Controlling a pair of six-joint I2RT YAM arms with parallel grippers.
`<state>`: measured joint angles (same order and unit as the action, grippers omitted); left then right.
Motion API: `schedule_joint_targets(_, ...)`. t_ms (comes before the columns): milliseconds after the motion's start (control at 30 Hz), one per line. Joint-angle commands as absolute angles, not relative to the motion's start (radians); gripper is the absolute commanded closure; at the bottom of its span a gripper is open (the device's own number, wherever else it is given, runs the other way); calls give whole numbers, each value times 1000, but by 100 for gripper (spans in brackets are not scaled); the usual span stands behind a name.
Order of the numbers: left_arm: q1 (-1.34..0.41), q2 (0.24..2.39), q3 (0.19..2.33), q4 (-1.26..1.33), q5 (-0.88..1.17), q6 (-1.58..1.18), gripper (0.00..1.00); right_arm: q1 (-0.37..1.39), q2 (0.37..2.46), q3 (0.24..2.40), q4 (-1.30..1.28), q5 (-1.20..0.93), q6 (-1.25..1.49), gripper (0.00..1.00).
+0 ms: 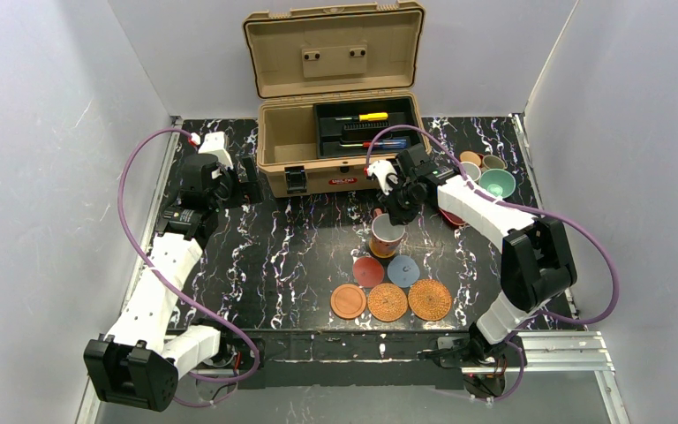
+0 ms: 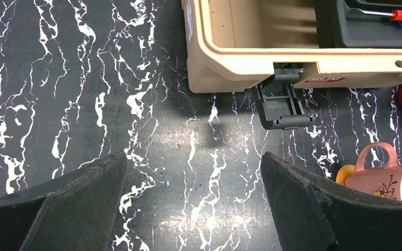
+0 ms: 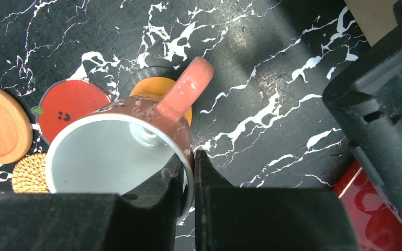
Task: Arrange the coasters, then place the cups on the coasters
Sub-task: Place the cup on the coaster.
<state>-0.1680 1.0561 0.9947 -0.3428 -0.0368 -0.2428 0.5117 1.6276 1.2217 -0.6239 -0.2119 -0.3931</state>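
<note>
Left arm: base at the near left corner, links climbing along the left edge, wrist turned right toward the toolbox.
Left gripper: spread wide and holding nothing, hanging over bare bench just short of the toolbox latch (that latch lies beyond its right fingertip in the wrist view).
Right arm: base at the near right corner, elbow raised over the right side, forearm slanting back and left, down to the mug.
Right gripper: pinching the mug's rim, one finger inside and one outside, on the side near the handle.
Mug: upright at mid-bench over the orange coaster, which peeks out beneath it; whether the two touch I cannot tell.
Coasters: near row, left to right, wooden coaster, left woven coaster, right woven coaster; just behind them the red coaster and blue coaster.
Other cups: teal cup and smaller cups clustered at the far right, behind a red tray partly hidden by the arm.
Surface: black, white-veined; the toolbox stands open at the back centre.
Room: pale walls on the left, back and right.
Edges: open bench lies between the left arm and the coasters; the near row sits close to the front edge.
</note>
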Motion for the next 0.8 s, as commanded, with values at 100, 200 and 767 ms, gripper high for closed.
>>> schedule_joint_targets(100, -175, 1055, 986, -334, -28, -235, 2, 514, 1609, 1256, -572, -236, -372, 99)
schedule_joint_targets(200, -175, 1055, 987, -336, -28, -235, 2, 514, 1610, 1256, -567, -238, -366, 99)
schedule_joint_targets(767, -175, 1062, 991, -340, -28, -237, 2, 515, 1610, 1236, -557, -239, -353, 99)
